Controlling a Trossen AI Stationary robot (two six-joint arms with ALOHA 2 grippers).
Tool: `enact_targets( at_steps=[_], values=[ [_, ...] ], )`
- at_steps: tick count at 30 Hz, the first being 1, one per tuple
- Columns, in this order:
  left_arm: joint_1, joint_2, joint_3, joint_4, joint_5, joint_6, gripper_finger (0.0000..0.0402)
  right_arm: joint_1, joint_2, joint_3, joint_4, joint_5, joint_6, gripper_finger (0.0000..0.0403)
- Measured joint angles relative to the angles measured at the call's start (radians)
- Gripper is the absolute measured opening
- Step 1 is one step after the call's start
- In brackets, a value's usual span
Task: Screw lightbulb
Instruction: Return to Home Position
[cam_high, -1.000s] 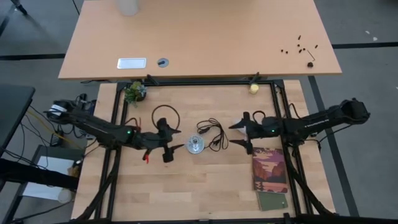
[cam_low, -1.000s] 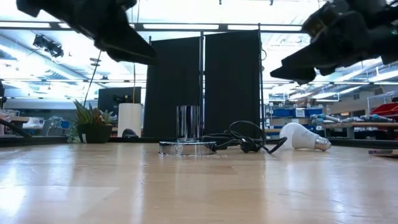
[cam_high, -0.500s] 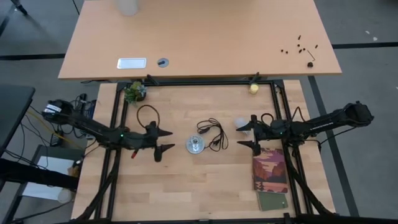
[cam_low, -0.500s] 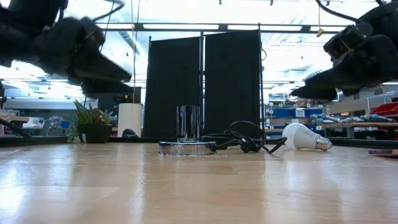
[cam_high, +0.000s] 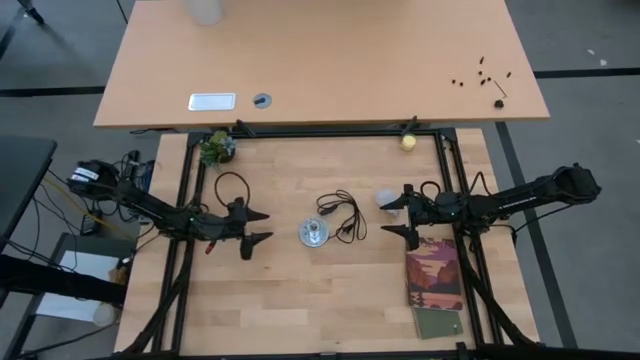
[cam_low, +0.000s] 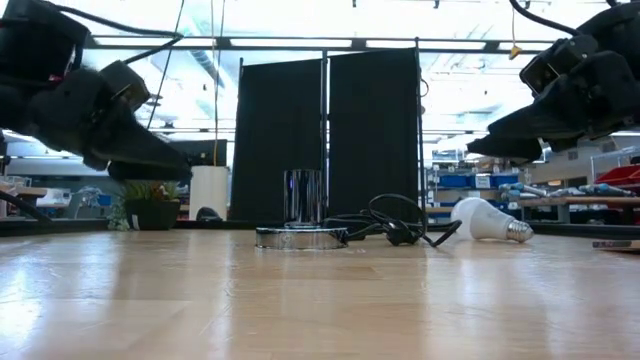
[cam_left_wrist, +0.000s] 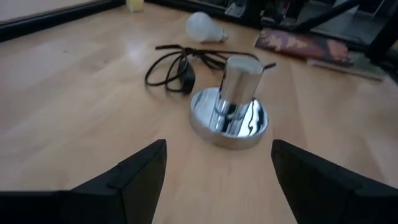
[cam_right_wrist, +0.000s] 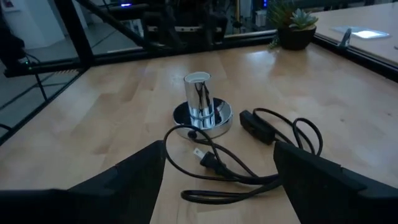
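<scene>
Fingers of the left gripper (cam_high: 260, 226) are hanging apart, left of the round silver lamp base (cam_high: 313, 234) — right of it, past the black cord (cam_high: 345, 215), the small white pear-shaped lightbulb (cam_high: 386, 197) is lying beside the right gripper (cam_high: 386, 218), fingers likewise spread.

Ceiling strip lights (cam_low: 300, 43) glare in the low view, turning the left arm (cam_low: 80, 110) and right arm (cam_low: 570, 95) to dark silhouettes; the bench (cam_low: 320, 300) carries a soft sheen. From above, light is even, shadows faint.
</scene>
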Motion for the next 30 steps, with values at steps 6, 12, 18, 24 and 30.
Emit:
enact_targets(
  at_steps=[6, 12, 18, 24, 30],
  values=[
    [0.001, 0.000, -0.021, -0.010, -0.019, 0.003, 0.0293, 0.000, 0.000, 0.000, 0.000, 0.000, 0.000, 0.0308],
    [0.001, 0.001, -0.021, -0.024, -0.021, 0.003, 0.0293, 0.000, 0.001, 0.000, 0.000, 0.001, 0.000, 0.0308],
    [0.002, 0.001, -0.022, -0.023, -0.024, 0.003, 0.0294, 0.000, 0.001, 0.000, 0.000, 0.001, 0.000, 0.0309],
    [0.002, -0.029, -0.022, -0.040, -0.024, 0.003, 0.0294, 0.002, -0.008, 0.000, 0.006, 0.002, 0.000, 0.0307],
    [0.002, -0.117, -0.022, -0.145, -0.025, 0.003, 0.0294, 0.002, -0.061, 0.000, -0.099, 0.002, 0.000, 0.0309]
  ],
)
